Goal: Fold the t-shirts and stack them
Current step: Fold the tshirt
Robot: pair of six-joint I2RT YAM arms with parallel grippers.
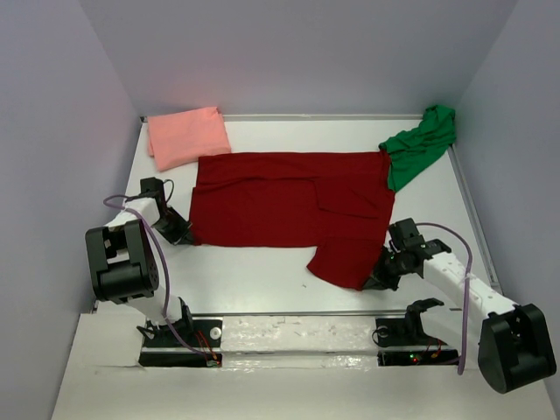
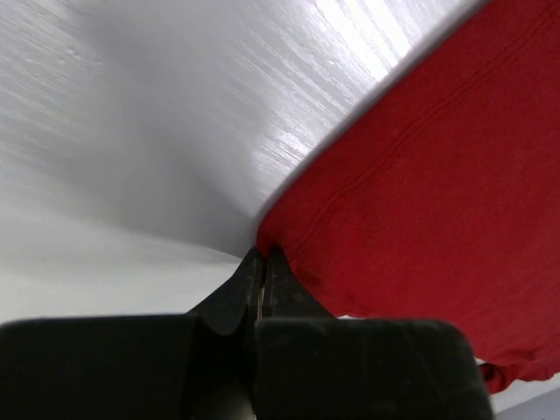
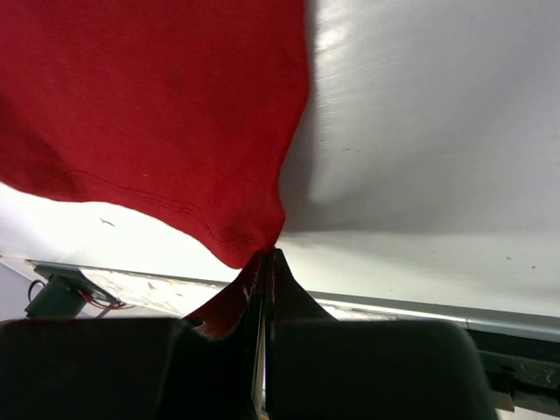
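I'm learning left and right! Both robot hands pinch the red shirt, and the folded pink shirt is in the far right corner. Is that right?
Not quite. The left gripper and right gripper do pinch the dark red t-shirt, but the folded pink t-shirt lies in the far left corner, as the top view shows.

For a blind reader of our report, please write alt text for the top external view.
A dark red t-shirt lies spread on a white table; the left arm and right arm each hold a near corner in shut jaws. A folded salmon pink t-shirt lies far left, a crumpled green t-shirt far right.
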